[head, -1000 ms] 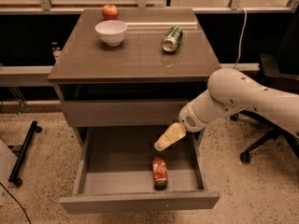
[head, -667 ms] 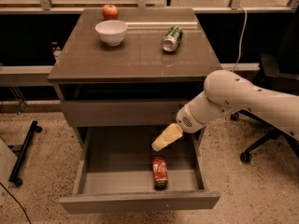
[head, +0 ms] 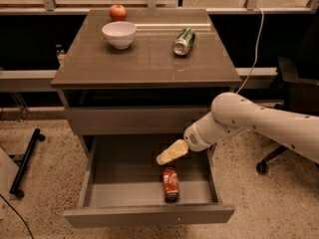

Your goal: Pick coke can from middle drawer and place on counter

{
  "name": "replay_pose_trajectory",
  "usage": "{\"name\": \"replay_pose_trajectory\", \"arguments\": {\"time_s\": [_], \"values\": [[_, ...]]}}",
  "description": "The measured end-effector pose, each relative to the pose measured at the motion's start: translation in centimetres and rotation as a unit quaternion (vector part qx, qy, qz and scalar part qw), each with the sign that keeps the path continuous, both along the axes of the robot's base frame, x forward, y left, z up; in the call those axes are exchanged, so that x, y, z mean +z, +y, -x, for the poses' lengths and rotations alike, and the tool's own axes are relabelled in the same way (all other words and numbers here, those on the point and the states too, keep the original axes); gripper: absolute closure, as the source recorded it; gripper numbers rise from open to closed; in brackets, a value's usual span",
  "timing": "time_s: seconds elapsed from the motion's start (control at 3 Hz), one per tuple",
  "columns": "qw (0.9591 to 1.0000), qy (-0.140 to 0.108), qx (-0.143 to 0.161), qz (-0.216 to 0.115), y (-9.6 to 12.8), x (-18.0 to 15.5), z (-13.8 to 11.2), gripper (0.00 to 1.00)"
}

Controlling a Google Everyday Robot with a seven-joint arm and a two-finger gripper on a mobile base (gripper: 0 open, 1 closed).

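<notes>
The coke can, red with white lettering, lies on its side on the grey floor of the open middle drawer, toward the right. My gripper hangs over the drawer just above and slightly left of the can, apart from it, on the white arm reaching in from the right. The counter is the glossy grey-brown top of the cabinet above.
On the counter stand a white bowl and a red apple at the back left, and a green can lying on its side at the back right. A shut shallower drawer front sits above the open drawer. An office chair base stands right.
The arm and gripper have shifted slightly left and a little lower over the drawer, closer to the coke can. The can has not moved.
</notes>
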State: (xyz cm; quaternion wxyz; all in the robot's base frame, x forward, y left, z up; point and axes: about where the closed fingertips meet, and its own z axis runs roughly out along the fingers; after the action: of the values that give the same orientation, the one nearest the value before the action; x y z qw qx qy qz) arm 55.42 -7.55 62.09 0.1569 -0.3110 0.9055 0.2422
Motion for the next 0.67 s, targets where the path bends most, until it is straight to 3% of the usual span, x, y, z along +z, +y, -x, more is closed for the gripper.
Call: {"name": "replay_pose_trajectory", "arguments": {"time_s": [0.67], "values": [[0.9967, 0.058, -0.053, -0.02, 2.0, -6.9, -0.9, 0.0]]}}
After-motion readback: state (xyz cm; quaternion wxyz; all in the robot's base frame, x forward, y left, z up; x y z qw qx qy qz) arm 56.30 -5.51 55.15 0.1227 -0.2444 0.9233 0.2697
